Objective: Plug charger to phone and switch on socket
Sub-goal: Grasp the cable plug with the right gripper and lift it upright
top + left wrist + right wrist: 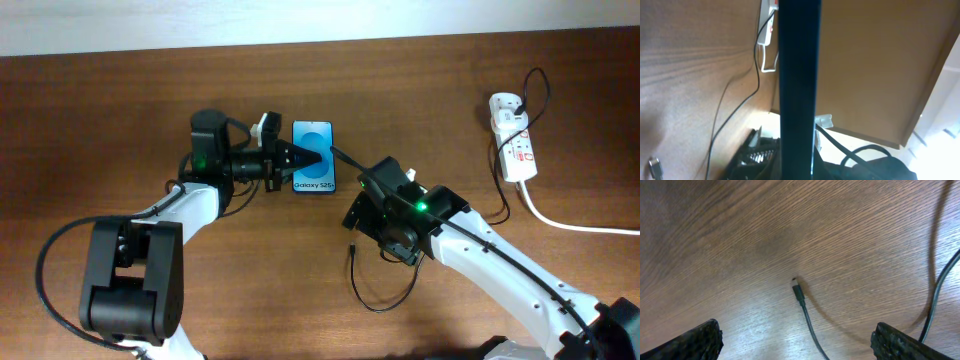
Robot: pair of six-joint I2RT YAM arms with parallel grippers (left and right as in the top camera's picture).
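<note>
The phone (318,172) is held up above the wooden table with its blue screen up. My left gripper (306,157) is shut on its left side, one finger lying over the screen. In the left wrist view the phone (799,75) is a dark edge-on bar running up from the jaws. The charger (385,303) curls on the table, its connector tip (352,250) free below my right gripper (357,212). That gripper (797,347) is open and hangs above the tip (797,286), touching nothing. The socket (514,142) lies at the far right.
The socket's thick white cord (570,224) runs off the right edge. The right arm's body (410,215) sits just right of the phone. In the left wrist view the socket (771,10) and the thin charger cable (722,105) lie far ahead.
</note>
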